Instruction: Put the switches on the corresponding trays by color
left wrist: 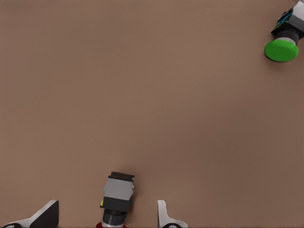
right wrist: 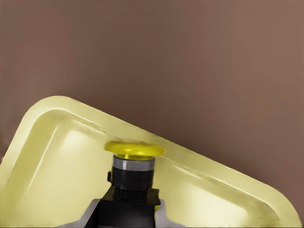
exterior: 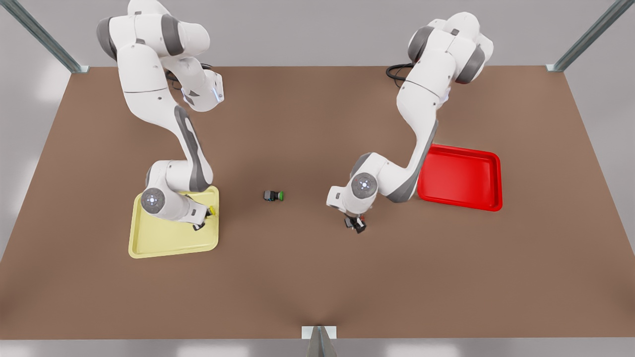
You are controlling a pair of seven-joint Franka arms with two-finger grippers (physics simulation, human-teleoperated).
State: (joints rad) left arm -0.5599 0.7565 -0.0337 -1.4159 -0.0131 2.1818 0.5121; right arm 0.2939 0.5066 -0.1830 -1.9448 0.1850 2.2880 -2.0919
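- Tabletop (exterior: 317, 277): brown surface carrying two trays, three switches and both arms.
- Yellow tray (exterior: 163, 243): lower left of the front view, pale, raised rim; in the right wrist view its rim (right wrist: 42, 114) curves behind the held switch.
- Red tray (exterior: 461, 178): right of centre in the front view, bright, well apart from the yellow tray.
- Green-capped switch (exterior: 273, 196): lying on its side at mid-frame in the front view, between the two arms; also in the upper right corner of the left wrist view (left wrist: 284, 40).
- Yellow-capped switch (right wrist: 134, 166): clamped by its dark body in the right pincer (exterior: 204, 218), above the yellow tray's right edge in the front view.
- Red-capped switch (left wrist: 117, 197): lying on the tabletop between the left pincer's fingers (left wrist: 164, 213), apart from both; a sliver of red cap shows at the frame's lower edge.
- Left pincer (exterior: 356, 223): spread wide, low over the tabletop, near the red tray's lower left corner in the front view.
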